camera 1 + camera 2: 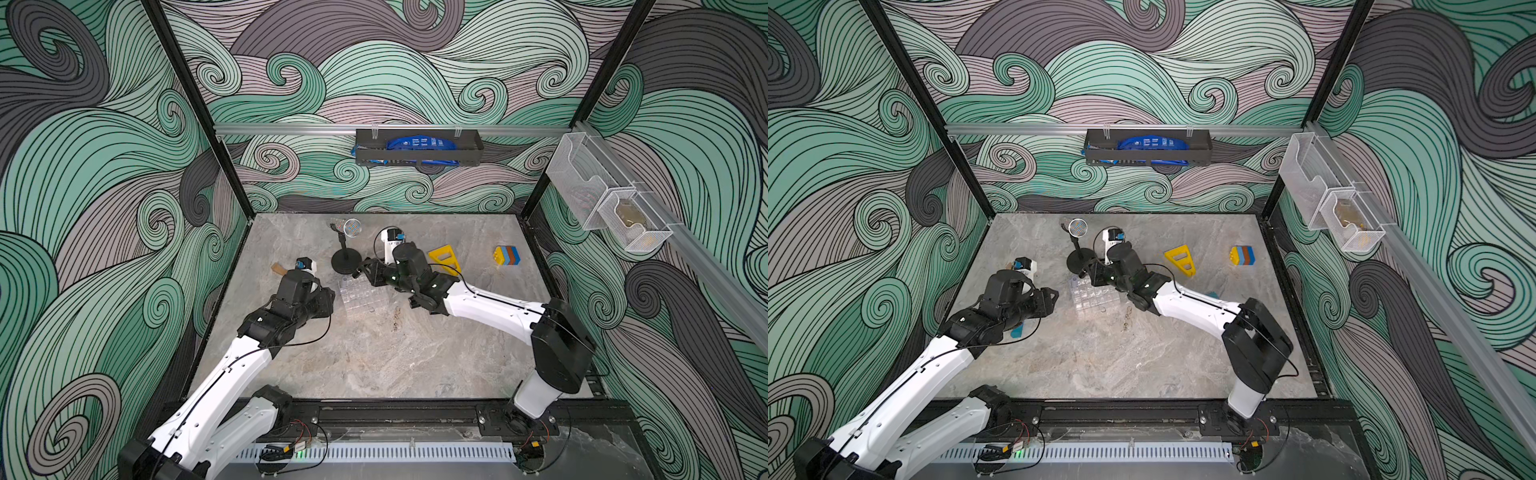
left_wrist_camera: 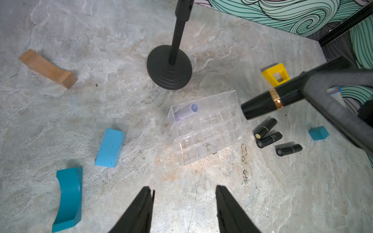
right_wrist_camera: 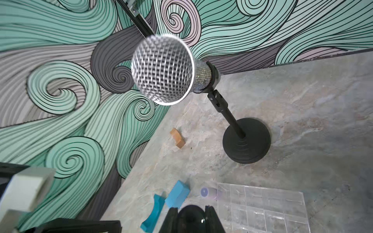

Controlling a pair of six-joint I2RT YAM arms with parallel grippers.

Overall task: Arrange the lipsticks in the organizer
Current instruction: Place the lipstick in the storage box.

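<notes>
The clear organizer [image 1: 361, 296] [image 2: 205, 129] sits mid-table. A pale lavender lipstick [image 2: 186, 112] [image 3: 209, 192] lies tilted in one of its corner cells. Three black lipsticks [image 2: 269, 139] lie loose on the table just beside the organizer. My right gripper [image 3: 191, 209] [image 1: 362, 271] is shut on a fourth black lipstick [image 2: 260, 105] with a gold band, and holds it above the organizer's far edge. My left gripper [image 2: 183, 193] [image 1: 329, 298] hovers open and empty beside the organizer's left side.
A microphone on a black stand [image 1: 347, 249] [image 3: 161, 68] stands just behind the organizer. A light blue block [image 2: 110, 148], a teal arch [image 2: 69, 195] and a wooden block [image 2: 47, 68] lie to the left. A yellow wedge [image 1: 444, 257], a teal cube [image 2: 318, 133] and a coloured stack [image 1: 507, 255] lie to the right.
</notes>
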